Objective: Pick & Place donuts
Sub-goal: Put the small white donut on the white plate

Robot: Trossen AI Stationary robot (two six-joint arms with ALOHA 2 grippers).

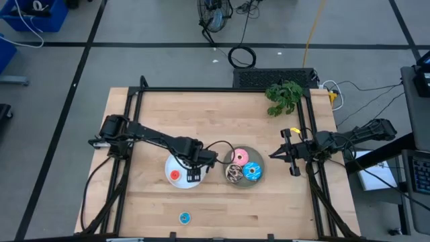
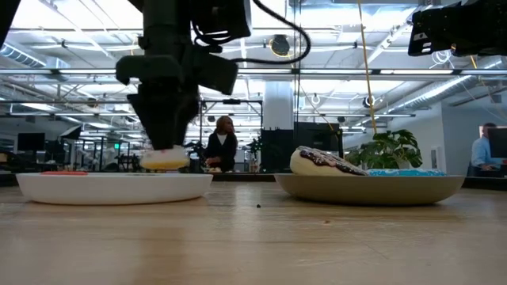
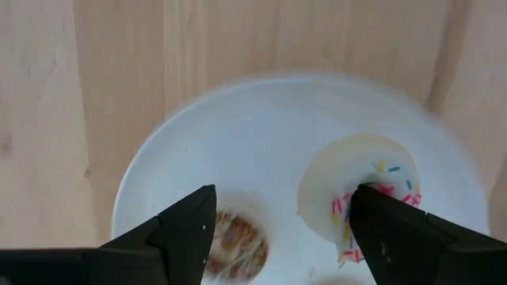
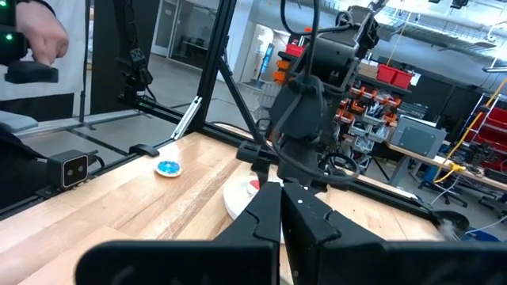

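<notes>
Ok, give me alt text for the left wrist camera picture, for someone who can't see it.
The left gripper hangs open over a round white plate on the wooden table, one dark finger partly covering a small white ring donut with coloured sprinkles. A tiny brown ring donut also lies on the plate.

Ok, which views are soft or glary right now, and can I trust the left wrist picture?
Left wrist view: the white plate rim is smeared and the small brown donut is blurred; the white sprinkled donut reads fairly clearly. Low view: bright ceiling lights leave the left gripper a dark silhouette. High view: even light, no glare.
</notes>
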